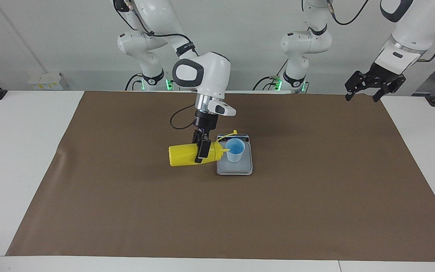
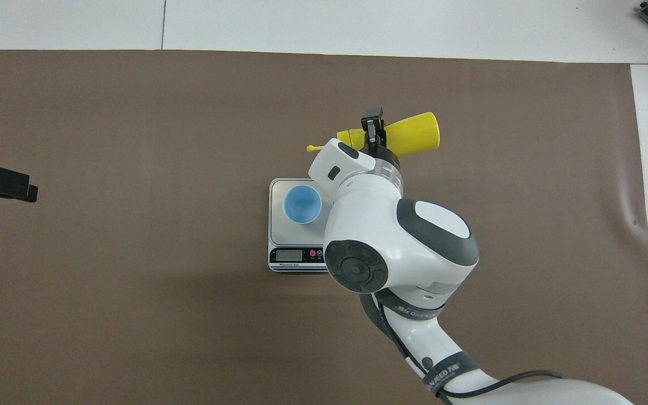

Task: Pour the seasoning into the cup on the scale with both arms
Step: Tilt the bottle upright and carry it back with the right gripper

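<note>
The yellow seasoning bottle [image 1: 181,155] lies level in the air, held across its body by my right gripper [image 1: 201,151], which is shut on it. Its nozzle points off to one side of the light-blue cup [image 1: 235,150], and its cap strap hangs loose above. The cup stands upright on the silver-grey scale [image 1: 236,169]. In the overhead view the bottle [image 2: 414,135] sticks out past the right gripper [image 2: 373,132], and my right arm covers part of the scale [image 2: 279,225] beside the cup [image 2: 302,204]. My left gripper [image 1: 361,99] waits open and empty, raised at the left arm's end of the table.
A brown mat [image 1: 127,211] covers most of the white table [image 1: 17,151]. The scale's display strip [image 2: 296,256] faces the robots. The left gripper [image 2: 3,184] shows at the edge of the overhead view.
</note>
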Robot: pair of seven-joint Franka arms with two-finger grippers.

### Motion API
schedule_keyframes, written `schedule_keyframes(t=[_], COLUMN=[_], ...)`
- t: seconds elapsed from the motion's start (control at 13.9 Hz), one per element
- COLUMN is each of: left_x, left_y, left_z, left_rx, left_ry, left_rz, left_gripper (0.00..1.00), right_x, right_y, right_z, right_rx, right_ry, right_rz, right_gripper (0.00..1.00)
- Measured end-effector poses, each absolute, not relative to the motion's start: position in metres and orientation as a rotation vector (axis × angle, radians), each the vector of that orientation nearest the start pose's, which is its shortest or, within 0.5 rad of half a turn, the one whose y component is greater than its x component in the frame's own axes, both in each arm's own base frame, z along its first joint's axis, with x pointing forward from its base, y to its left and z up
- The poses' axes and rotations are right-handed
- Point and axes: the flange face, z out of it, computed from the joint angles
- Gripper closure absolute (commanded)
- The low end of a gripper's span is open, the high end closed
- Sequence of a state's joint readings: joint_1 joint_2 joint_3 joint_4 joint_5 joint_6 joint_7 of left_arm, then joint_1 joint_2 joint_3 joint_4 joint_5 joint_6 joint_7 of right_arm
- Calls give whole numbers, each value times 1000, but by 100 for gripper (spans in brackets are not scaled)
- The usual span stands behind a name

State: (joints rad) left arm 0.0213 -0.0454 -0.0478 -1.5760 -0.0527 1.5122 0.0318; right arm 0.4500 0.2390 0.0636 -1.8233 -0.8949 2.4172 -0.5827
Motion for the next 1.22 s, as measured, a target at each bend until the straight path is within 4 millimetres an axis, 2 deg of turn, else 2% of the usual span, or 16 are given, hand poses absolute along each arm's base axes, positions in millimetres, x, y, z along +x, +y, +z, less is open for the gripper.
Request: schedule_keyframes(t=[0.22,0.57,0.79,0.93,1.08,1.22], left_x=[534,534,534,534,534,534], left_y=[-21,-21,-21,-21,-21,-21], left_z=[642,642,642,642,642,642], left_rx=[-3190,-3190,-3191,-3190,-3190,-3191], left_ry=[97,97,97,97,97,97], left_rz=[29,29,29,29,29,29], left_gripper=[0,0,0,0,0,0], right_x=[581,599,613,622,630,635], right_y=[296,246,198,157,118,87], right_z=[460,486,502,510,512,508], right_rx=[1772,2046,2204,2317,2414,2487], right_ry=[1751,1638,1626,1622,1634,1611], right_rz=[443,518,562,617,704,809], right_gripper=[100,100,100,100,100,100])
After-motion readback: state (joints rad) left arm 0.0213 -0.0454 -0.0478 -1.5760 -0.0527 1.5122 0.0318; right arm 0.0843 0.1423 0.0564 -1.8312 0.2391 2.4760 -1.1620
